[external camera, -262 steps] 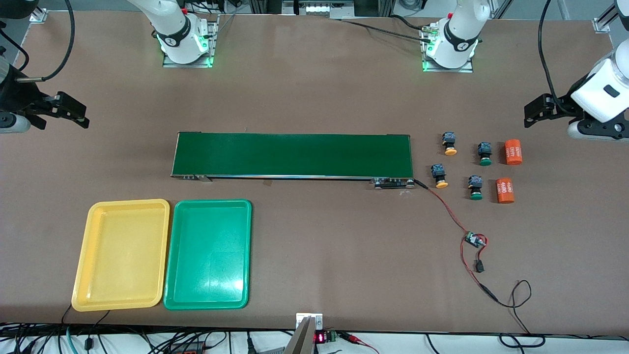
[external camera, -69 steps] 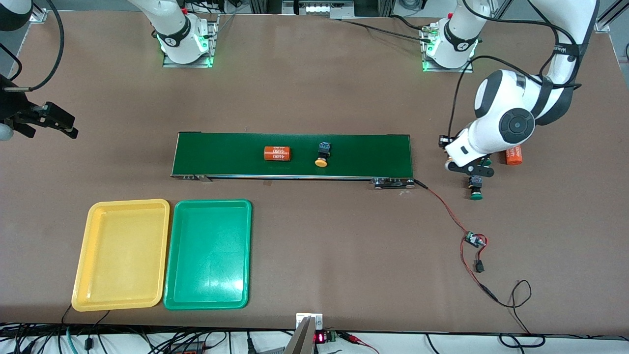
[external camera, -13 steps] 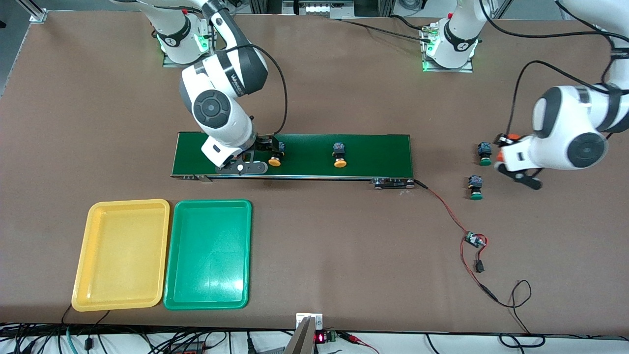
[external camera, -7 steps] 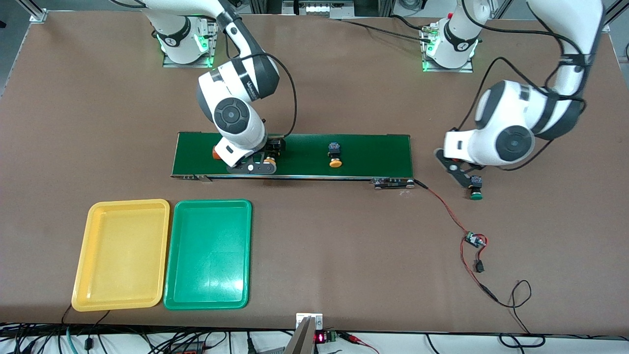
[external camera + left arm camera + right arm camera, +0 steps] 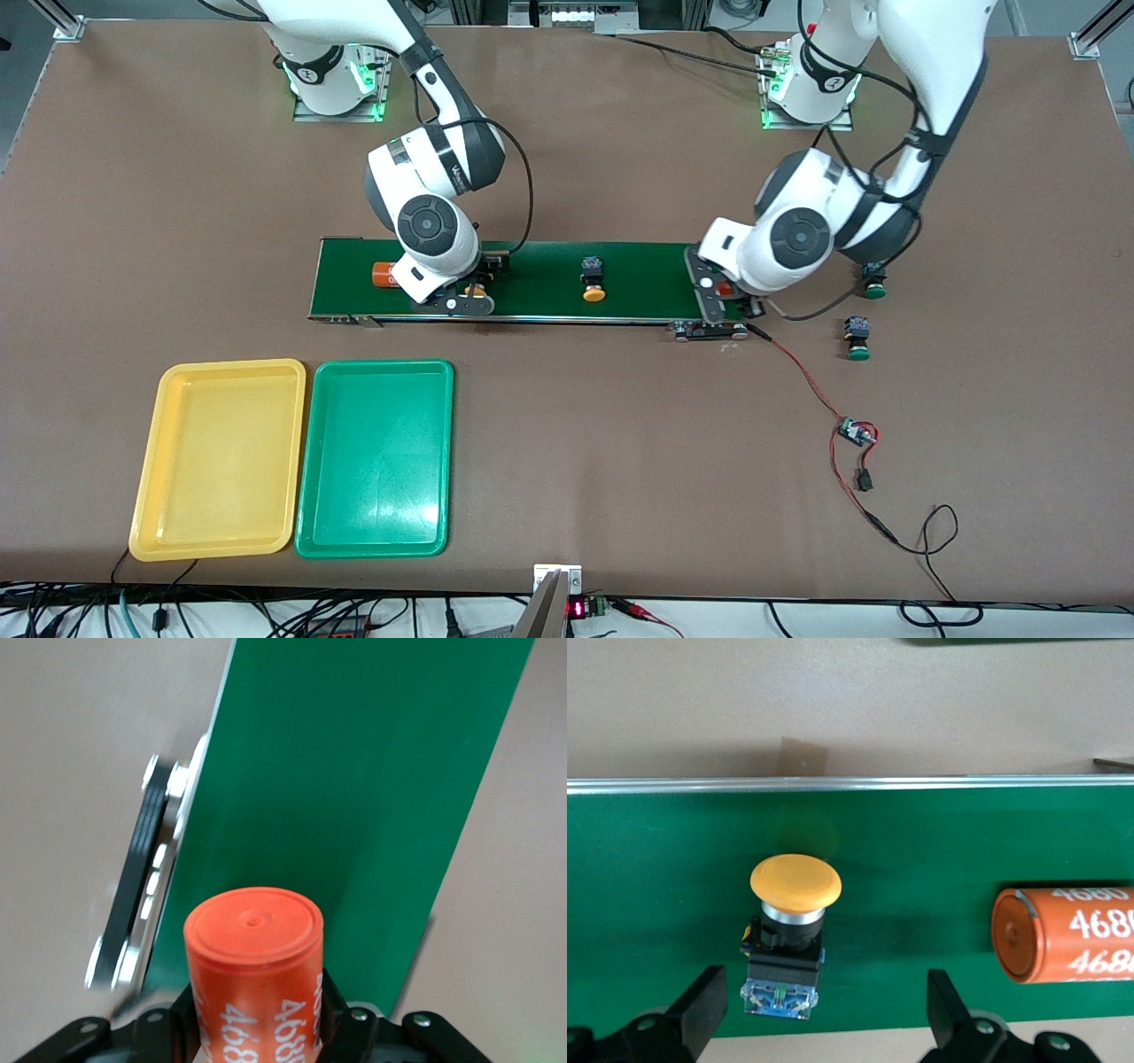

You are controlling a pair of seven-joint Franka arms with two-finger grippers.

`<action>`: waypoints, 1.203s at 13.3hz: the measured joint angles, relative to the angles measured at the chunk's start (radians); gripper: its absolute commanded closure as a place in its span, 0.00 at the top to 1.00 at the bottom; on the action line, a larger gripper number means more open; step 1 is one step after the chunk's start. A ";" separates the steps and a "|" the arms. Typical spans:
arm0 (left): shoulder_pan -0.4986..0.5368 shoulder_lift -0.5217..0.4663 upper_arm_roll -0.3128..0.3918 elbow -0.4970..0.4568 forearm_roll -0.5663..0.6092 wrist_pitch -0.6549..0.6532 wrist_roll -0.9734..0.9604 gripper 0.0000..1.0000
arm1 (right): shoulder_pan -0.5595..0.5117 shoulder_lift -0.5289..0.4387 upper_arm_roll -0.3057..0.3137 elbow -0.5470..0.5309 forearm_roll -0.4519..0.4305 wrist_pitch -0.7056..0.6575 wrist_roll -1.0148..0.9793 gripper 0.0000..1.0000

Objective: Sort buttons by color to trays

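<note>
Right gripper (image 5: pixel 468 292): your jaws stand wide apart and hold nothing, poised low over the conveyor belt (image 5: pixel 540 266) at the right arm's end. Directly between the fingers (image 5: pixel 700 1005) lies a yellow-capped button (image 5: pixel 790 904) on its side, body toward the wrist, which suggests you are placed to close on it. Just beside it on the belt rests an orange cylinder (image 5: pixel 383 274), outside the jaws.

Nearer the front camera than this gripper, well apart from it, sit the yellow tray (image 5: pixel 168 461) and the green tray (image 5: pixel 319 461), side by side and both without buttons; no sorting is done yet.

Left gripper (image 5: pixel 726 297): it is clamped on a second orange cylinder (image 5: pixel 255 974), held over the belt's end toward the left arm, probably to set it down there. Between the two grippers a second yellow-capped button (image 5: pixel 592 276) lies on the belt. Off the belt, near the left gripper, two green-capped buttons (image 5: pixel 857 337) wait on the table (image 5: pixel 620 461).
</note>
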 measured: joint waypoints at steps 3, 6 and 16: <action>-0.029 0.028 -0.021 -0.001 0.003 0.057 0.008 0.02 | 0.000 0.000 -0.002 -0.031 0.000 0.035 0.004 0.90; -0.050 0.057 -0.024 -0.002 0.012 0.103 0.016 0.20 | 0.000 0.000 -0.002 -0.042 0.000 0.045 0.013 0.78; -0.034 -0.009 -0.018 0.022 0.013 0.033 0.005 1.00 | 0.000 -0.007 -0.015 -0.039 -0.003 0.041 0.015 0.11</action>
